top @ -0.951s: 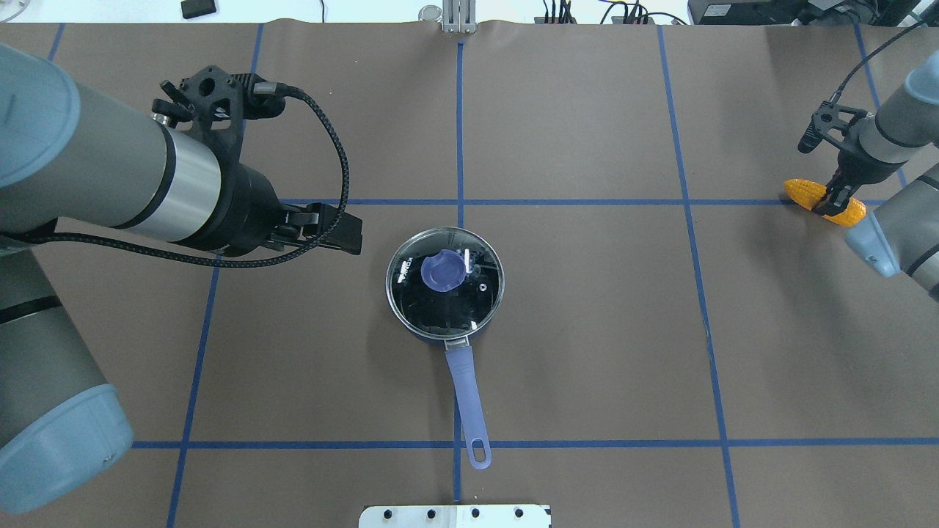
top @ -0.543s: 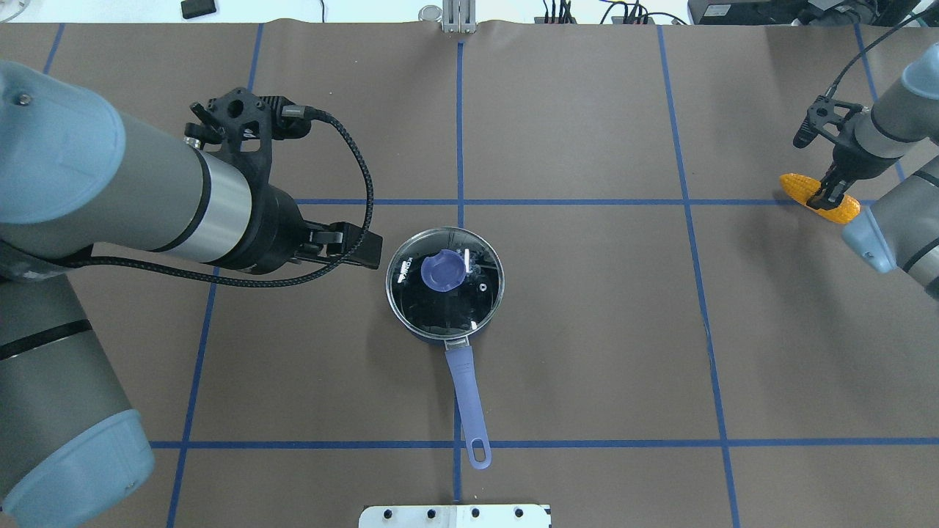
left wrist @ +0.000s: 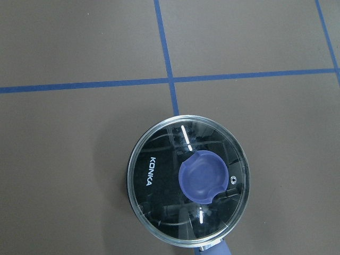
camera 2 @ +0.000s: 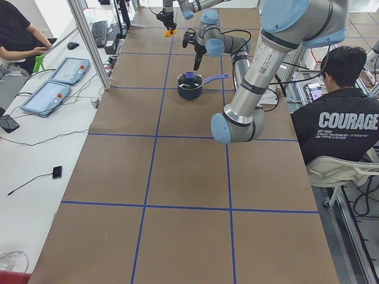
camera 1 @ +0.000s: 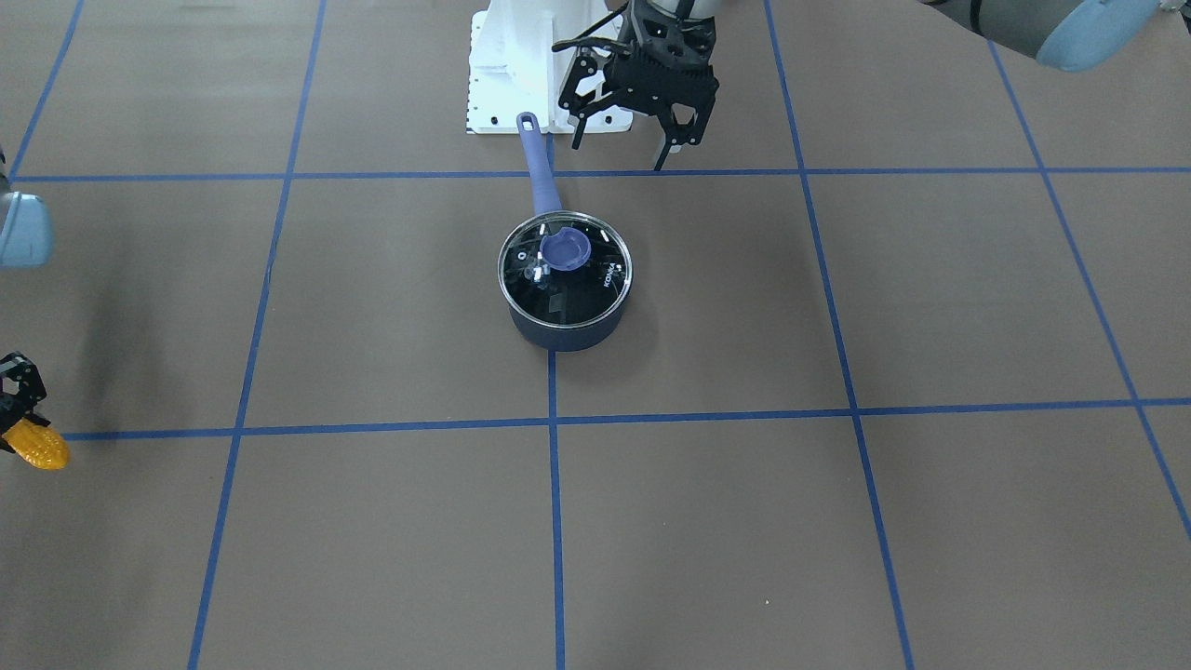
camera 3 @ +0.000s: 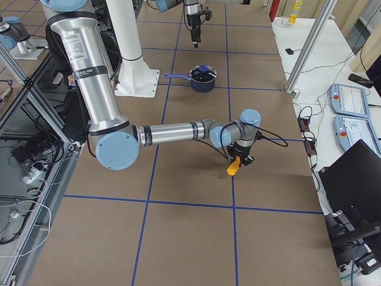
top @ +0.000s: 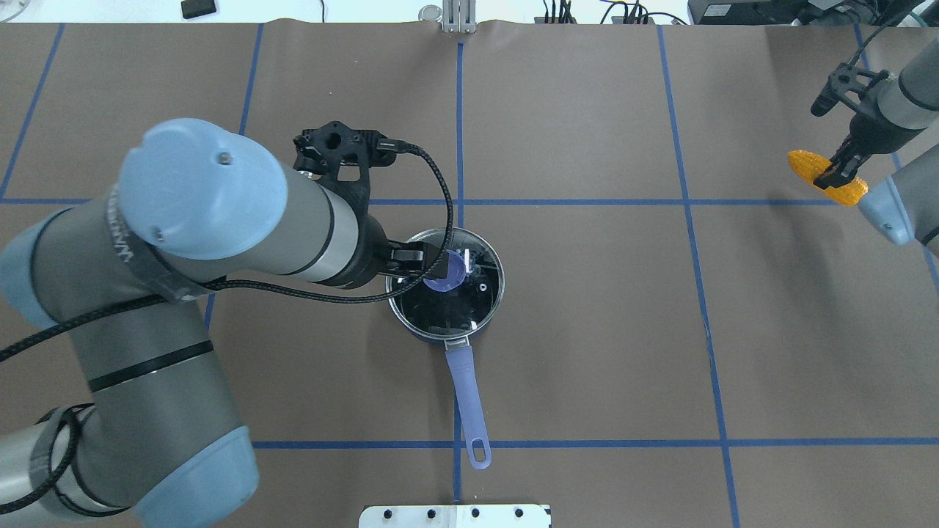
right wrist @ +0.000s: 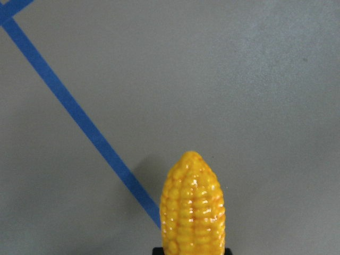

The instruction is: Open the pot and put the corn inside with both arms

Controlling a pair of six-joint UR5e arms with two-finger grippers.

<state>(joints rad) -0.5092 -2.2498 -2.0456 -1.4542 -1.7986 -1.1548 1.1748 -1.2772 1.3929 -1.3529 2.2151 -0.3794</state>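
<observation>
A dark blue pot [top: 411, 323] with a glass lid [top: 477, 293] and a purple knob [top: 451, 275] stands at the table's middle, its purple handle [top: 466, 396] pointing toward the robot. It also shows in the front view [camera 1: 565, 321] and in the left wrist view [left wrist: 159, 175], lid on. My left gripper [camera 1: 619, 154] is open and hovers above the lid, well clear of the knob. My right gripper [top: 835, 174] is shut on the yellow-orange corn [top: 805, 163] at the far right and holds it slightly above the table. The corn's tip shows at the bottom of the right wrist view [right wrist: 192, 207].
Blue tape lines [top: 572, 202] cross the brown table cover. The white robot base plate [camera 1: 512, 74] lies just by the pot handle's end. Two people [camera 2: 337, 118] sit beside the table, and control tablets [camera 2: 44, 97] lie on a side bench.
My left arm has swung right, and its gripper moved from left of the pot to over the lid. My right gripper has carried the corn a little farther from the robot.
</observation>
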